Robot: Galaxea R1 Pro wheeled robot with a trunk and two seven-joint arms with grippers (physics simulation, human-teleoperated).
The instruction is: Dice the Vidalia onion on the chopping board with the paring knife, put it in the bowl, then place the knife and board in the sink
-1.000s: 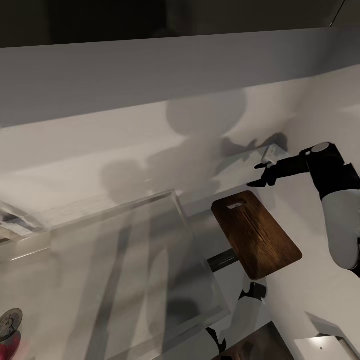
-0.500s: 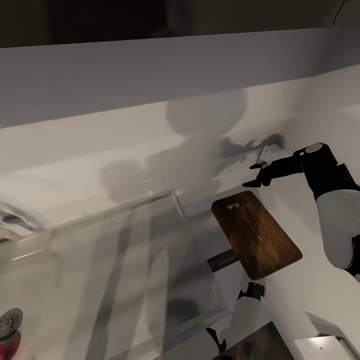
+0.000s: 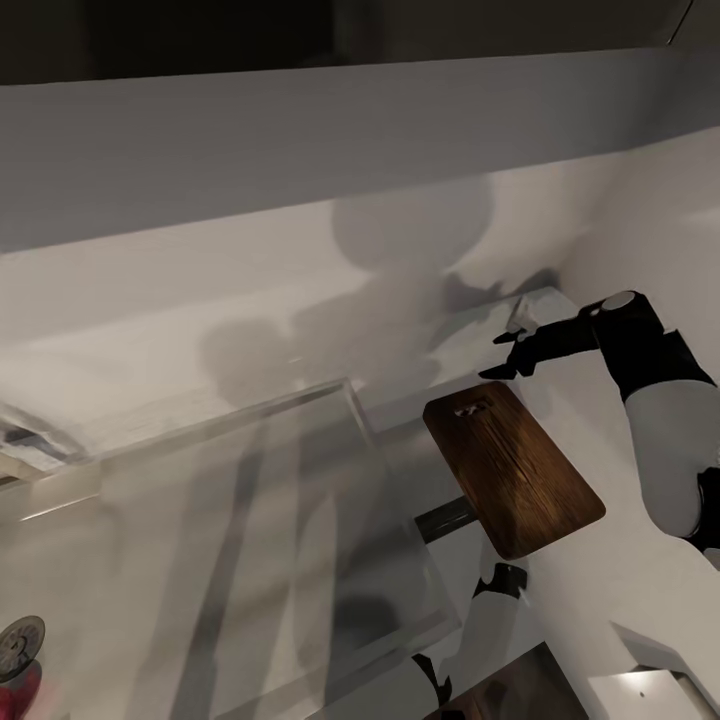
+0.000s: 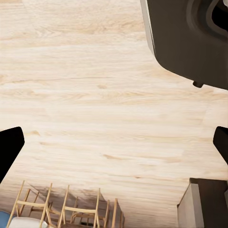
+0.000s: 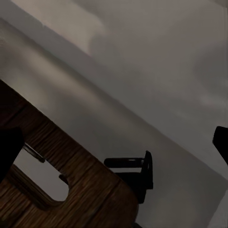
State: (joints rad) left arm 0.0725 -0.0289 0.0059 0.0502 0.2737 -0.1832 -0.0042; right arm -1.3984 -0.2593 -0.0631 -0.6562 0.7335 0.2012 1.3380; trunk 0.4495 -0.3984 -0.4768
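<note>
Beyond the handle end of the chopping board (image 3: 512,468) on the countertop (image 3: 600,580), the right gripper (image 3: 505,355) is held with fingers spread, nothing pinched.

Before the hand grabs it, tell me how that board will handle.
The board looks like a thick wooden slab, so probably stiff and fairly heavy for its size. It lies flat on the countertop, so it should slide rather than roll or tip. Its handle slot, near the right hand, likely offers an easier grip than the flat edges.

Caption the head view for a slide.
Right gripper open above the chopping board's handle end on the countertop.
</note>
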